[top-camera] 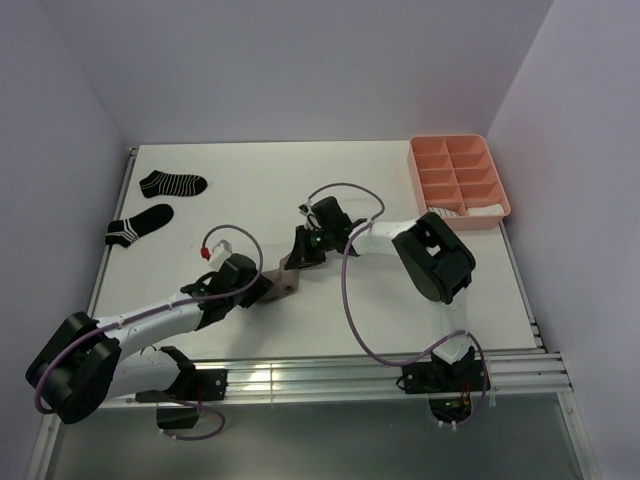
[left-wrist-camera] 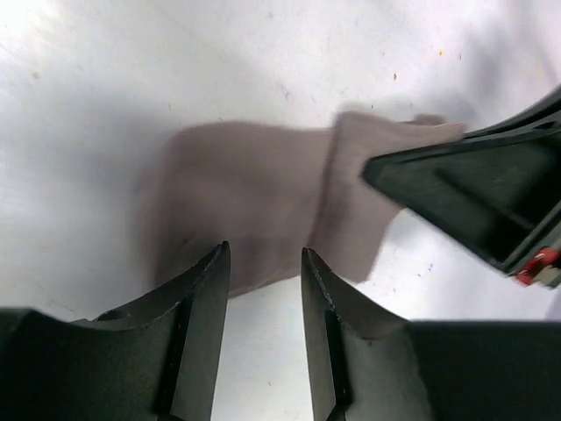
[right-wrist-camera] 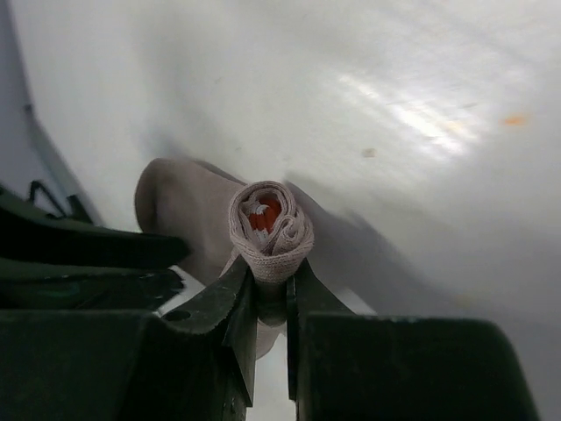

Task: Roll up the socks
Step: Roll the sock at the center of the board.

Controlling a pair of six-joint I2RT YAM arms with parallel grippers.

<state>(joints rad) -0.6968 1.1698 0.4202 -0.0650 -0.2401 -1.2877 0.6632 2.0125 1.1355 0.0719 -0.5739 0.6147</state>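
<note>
Currently the taupe sock (right-wrist-camera: 279,239) sits partly rolled, pinched inside the right gripper (right-wrist-camera: 272,270).

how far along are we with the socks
Partway, it seems: two pale bundles sit in the pink tray. In hand: the taupe sock, partly rolled, its rolled end pinched in the right jaws, left jaws open over the flat end. Left: two black striped socks lie flat, unrolled.
</note>
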